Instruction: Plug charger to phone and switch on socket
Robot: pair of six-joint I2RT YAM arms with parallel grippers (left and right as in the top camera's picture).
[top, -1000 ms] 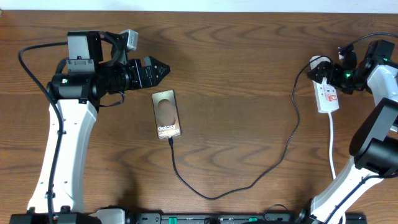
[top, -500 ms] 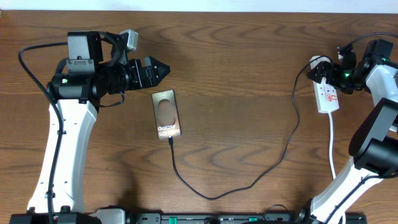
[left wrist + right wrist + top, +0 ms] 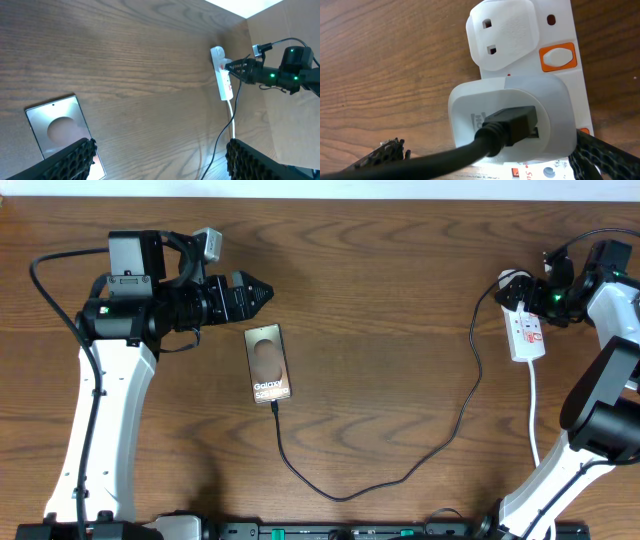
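The phone [image 3: 269,363] lies face up on the table, and the left wrist view [image 3: 55,127] shows it too. The charger's black cable [image 3: 340,497] runs from the phone's near end in a loop to a white adapter [image 3: 510,110] plugged into the socket [image 3: 527,332]. The socket is a white power strip with an orange switch [image 3: 558,56] and a white plug head [image 3: 505,32]. My right gripper [image 3: 520,295] is open, its fingers on either side of the adapter [image 3: 490,160]. My left gripper [image 3: 265,288] is open and empty, just beyond the phone's far end [image 3: 160,160].
The strip's white cord [image 3: 534,410] runs toward the front edge beside the right arm's base. The black cable crosses the middle-right of the wooden table [image 3: 380,330]. A cardboard wall [image 3: 280,30] stands past the strip.
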